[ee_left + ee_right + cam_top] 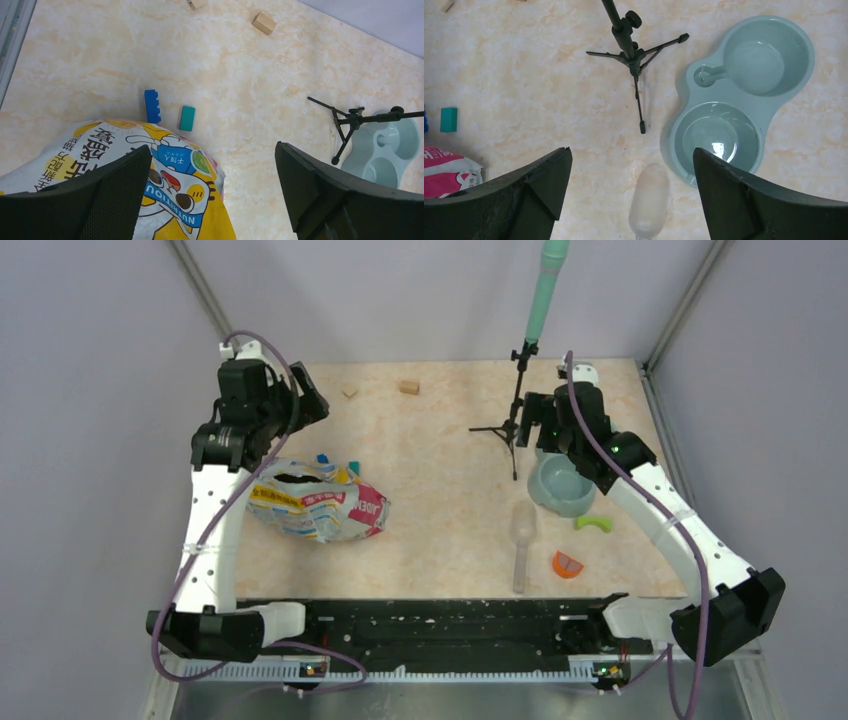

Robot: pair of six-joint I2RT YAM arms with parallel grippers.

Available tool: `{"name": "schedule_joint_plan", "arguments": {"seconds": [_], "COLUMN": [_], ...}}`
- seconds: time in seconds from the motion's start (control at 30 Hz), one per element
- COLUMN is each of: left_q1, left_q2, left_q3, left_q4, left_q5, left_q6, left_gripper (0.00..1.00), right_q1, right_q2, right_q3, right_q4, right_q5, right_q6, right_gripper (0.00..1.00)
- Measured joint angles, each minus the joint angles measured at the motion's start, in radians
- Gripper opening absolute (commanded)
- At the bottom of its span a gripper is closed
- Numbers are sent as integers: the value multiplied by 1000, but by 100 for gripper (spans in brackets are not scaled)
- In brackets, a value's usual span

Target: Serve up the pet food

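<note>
The crinkly yellow-white-pink pet food bag (318, 505) with a cartoon cat lies on its side at the left of the table. It also shows in the left wrist view (175, 195). No kibble is visible; it is hidden in the bag. My left gripper (305, 405) is open and empty, held above the bag's far end (212, 190). A pale green double bowl (560, 485) sits at the right, both cups empty (734, 100). A translucent scoop (523, 540) lies beside it. My right gripper (535, 425) is open and empty, above the scoop (650, 200).
A black tripod stand (517, 420) with a teal pole stands just left of the bowl. Two tan wooden blocks (408, 387) lie at the back. A blue brick (152, 106) and a teal block (187, 118) lie behind the bag. A green curved piece (593, 523) and an orange piece (567, 564) lie near the scoop.
</note>
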Motion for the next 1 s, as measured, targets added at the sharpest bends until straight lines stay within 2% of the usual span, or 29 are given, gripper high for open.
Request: {"name": "schedule_joint_plan", "arguments": {"seconds": [0.53,1.0], "left_q1": [0,0], "left_q2": [-143,-235], "left_q3": [26,118], "left_q4": [-45,-397], "left_q5": [-40,-275], "left_q6": [-49,-311], "left_gripper": [98,91], "right_q1": [0,0], "right_q2": [-19,-55], "right_q3": [-3,-37], "right_q4": [7,60], "right_q5": [-14,-37], "right_q6": [-4,4], "right_gripper": [93,93]}}
